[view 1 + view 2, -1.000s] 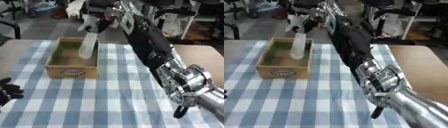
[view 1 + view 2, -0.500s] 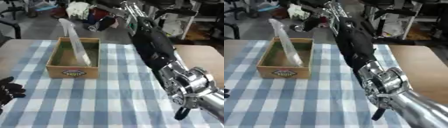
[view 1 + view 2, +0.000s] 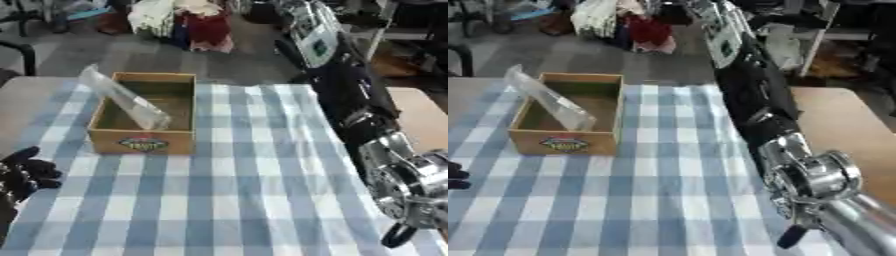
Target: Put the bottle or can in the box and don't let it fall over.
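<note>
1. Bottle (image 3: 125,97): we see a clear plastic bottle inside the wooden box (image 3: 143,141), but it is tilted hard, its base down near the front wall and its upper end sticking up and out over the back-left rim. We judge it has tipped, or is close to it, so the "don't let it fall" part looks unmet.
2. Doing the step well, as we judge it: we would bring a hand back over the box, take the bottle high on its body, stand it straight with the base flat on the box floor, and open only once it stands without leaning on the wall.
3. Right arm (image 3: 750,95): it rises from the lower right toward the top of both views; its hand is only partly in view at the top edge, so we cannot say how its fingers stand.
4. Left hand (image 3: 22,175): it rests at the lower-left edge, well apart from the box, black fingers loosely curled and holding nothing.
5. Tabletop (image 3: 245,200): a blue-and-white checked cloth covers it, and we see nothing else on it near the box.
6. Obstacles: the box walls are low and the leaning bottle crosses the opening, so a hand coming down must avoid knocking it flatter. Clutter beyond the far edge is well apart.
</note>
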{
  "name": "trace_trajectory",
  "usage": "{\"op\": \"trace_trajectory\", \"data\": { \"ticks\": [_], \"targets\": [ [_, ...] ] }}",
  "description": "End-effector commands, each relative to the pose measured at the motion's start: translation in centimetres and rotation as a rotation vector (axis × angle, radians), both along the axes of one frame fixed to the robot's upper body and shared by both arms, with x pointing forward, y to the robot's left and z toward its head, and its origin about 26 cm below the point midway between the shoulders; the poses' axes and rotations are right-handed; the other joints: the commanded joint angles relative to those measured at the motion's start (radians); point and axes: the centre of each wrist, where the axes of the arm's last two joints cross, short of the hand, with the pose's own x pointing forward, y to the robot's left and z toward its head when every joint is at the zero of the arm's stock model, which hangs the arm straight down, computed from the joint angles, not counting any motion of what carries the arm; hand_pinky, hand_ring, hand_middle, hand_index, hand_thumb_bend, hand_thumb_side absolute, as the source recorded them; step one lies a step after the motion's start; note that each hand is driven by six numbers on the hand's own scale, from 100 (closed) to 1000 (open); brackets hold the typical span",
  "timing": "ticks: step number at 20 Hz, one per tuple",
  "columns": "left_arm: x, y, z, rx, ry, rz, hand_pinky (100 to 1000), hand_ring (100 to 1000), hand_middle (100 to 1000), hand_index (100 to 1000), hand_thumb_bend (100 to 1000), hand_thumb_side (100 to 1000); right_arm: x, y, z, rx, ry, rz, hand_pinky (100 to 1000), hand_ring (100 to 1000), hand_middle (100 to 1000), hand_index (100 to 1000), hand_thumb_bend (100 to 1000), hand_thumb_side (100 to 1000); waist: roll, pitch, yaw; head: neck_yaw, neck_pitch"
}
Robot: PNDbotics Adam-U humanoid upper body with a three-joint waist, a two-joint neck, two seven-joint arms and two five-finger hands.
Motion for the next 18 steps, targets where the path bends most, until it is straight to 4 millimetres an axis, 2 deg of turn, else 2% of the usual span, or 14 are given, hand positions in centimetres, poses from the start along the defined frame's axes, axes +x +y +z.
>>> {"op": "trace_trajectory", "data": {
  "ticks": [1,3,7,9,14,16,18],
  "targets": [
    [-0.2,1.1,0.7,0.028,-0.024,0.04,690,700,656,888,185,1000,-3.1,-3.7,0.8,0.188,-0.025,0.029,786,719,693,858,100,560,0.006,-0.011,-0.015,0.046,0.012],
    [-0.4,1.5,0.6,0.034,-0.022,0.061,690,700,656,888,184,1000,-5.7,-5.5,-1.7,0.269,0.045,0.075,786,725,700,860,100,601,0.008,-0.009,-0.033,0.068,0.018],
    [-0.8,2.2,0.3,0.043,-0.018,0.103,689,700,655,888,182,1000,-11.0,-7.1,-7.4,0.433,0.203,0.134,777,722,694,865,100,658,0.016,-0.004,-0.077,0.109,0.029],
    [-0.9,2.3,0.2,0.044,-0.018,0.111,689,700,654,888,182,1000,-13.4,-7.7,-9.6,0.497,0.276,0.135,774,718,690,865,100,685,0.02,0.0,-0.092,0.118,0.032],
    [-1.0,2.2,0.0,0.037,-0.019,0.116,687,700,654,888,181,1000,-16.7,-7.5,-12.9,0.632,0.384,0.156,764,691,671,863,100,747,0.026,0.004,-0.117,0.126,0.029],
    [-1.0,1.9,-0.1,0.033,-0.015,0.106,686,701,654,888,181,1000,-17.8,-7.3,-14.3,0.692,0.433,0.153,759,682,665,858,100,746,0.028,0.006,-0.121,0.118,0.026],
    [-0.9,1.8,-0.2,0.032,-0.009,0.1,685,701,654,888,180,1000,-18.5,-7.2,-15.5,0.73,0.478,0.143,755,674,658,852,100,784,0.03,0.007,-0.124,0.109,0.031]
  ]
}}
